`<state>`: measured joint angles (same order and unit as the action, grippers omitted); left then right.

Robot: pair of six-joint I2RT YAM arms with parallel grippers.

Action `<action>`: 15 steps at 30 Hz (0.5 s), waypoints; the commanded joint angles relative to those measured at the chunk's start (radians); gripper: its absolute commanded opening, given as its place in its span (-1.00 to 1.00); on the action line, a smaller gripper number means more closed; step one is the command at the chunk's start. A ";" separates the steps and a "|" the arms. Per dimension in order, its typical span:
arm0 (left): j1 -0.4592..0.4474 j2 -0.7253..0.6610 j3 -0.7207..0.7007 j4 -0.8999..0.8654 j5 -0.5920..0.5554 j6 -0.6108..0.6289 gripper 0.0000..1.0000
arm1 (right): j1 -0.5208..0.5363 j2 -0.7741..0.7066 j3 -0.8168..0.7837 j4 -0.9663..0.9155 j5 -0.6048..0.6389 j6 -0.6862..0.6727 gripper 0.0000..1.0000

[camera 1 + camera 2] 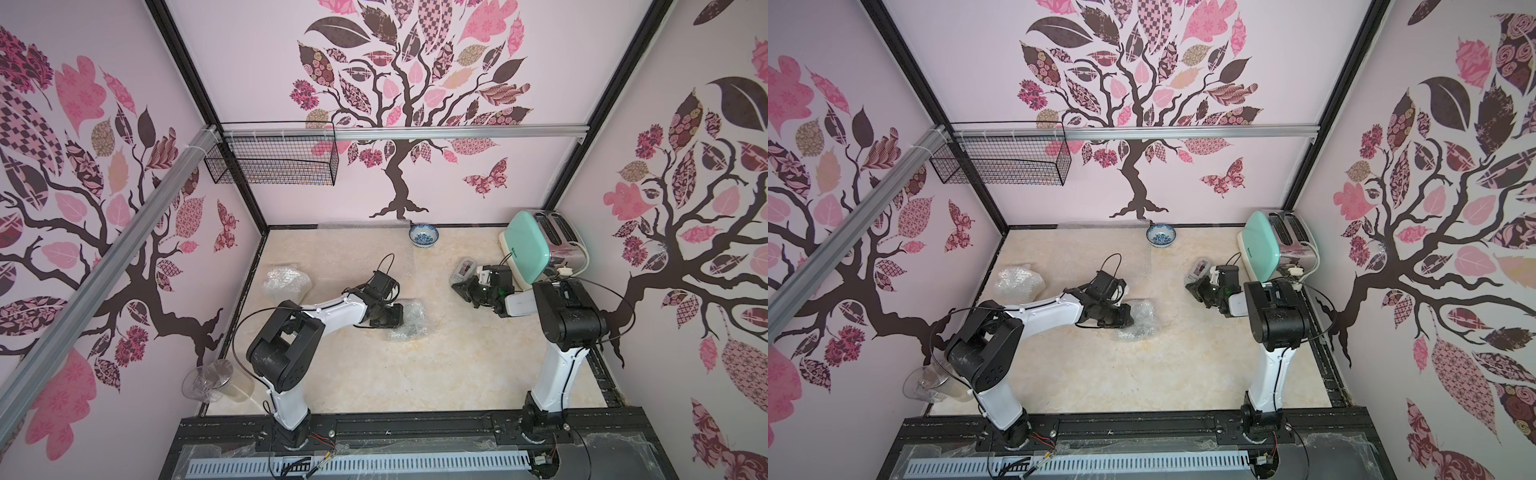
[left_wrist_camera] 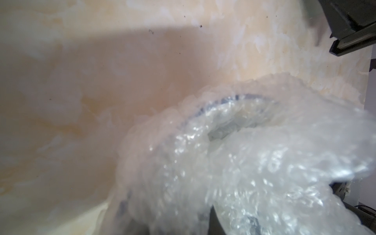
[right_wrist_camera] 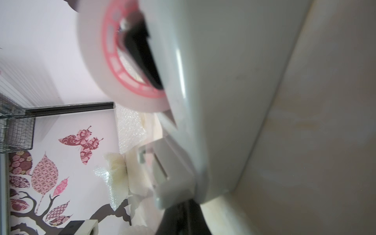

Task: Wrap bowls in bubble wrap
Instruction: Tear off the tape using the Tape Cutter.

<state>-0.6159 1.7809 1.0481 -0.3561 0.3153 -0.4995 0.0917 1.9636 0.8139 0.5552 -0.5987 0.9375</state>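
While the left pincer (image 1: 397, 320) is pinched together on bubble wrap (image 1: 413, 322) bundled around 1 wrapped bowl (image 2: 230, 99) mid-desk (image 1: 457, 357), the right pincer (image 1: 463, 286) is clamped on a tape dispenser (image 1: 467, 268) further right. A blue-and-white bowl (image 1: 424, 236) sits bare by the far wall.

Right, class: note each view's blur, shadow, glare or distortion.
Left wrist view: the bubble wrap is blurred with bright glints, and a broad shadow crosses the table. Right wrist view: the tape dispenser is close and soft. Both top views: sharp, with wide-angle bending at the edges.
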 commanded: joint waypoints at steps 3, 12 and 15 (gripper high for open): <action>-0.001 0.033 -0.020 -0.039 -0.007 0.012 -0.81 | 0.020 0.024 -0.009 -0.139 0.056 -0.024 -1.00; -0.001 0.034 -0.023 -0.034 -0.007 0.011 -0.82 | 0.057 -0.139 -0.046 -0.082 0.004 -0.046 -1.00; -0.002 0.036 -0.021 -0.033 -0.004 0.010 -0.82 | 0.078 -0.308 -0.082 -0.080 -0.016 -0.073 -1.00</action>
<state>-0.6159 1.7809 1.0470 -0.3531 0.3168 -0.4999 0.1486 1.7844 0.7349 0.4812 -0.5915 0.9092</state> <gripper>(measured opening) 0.094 0.046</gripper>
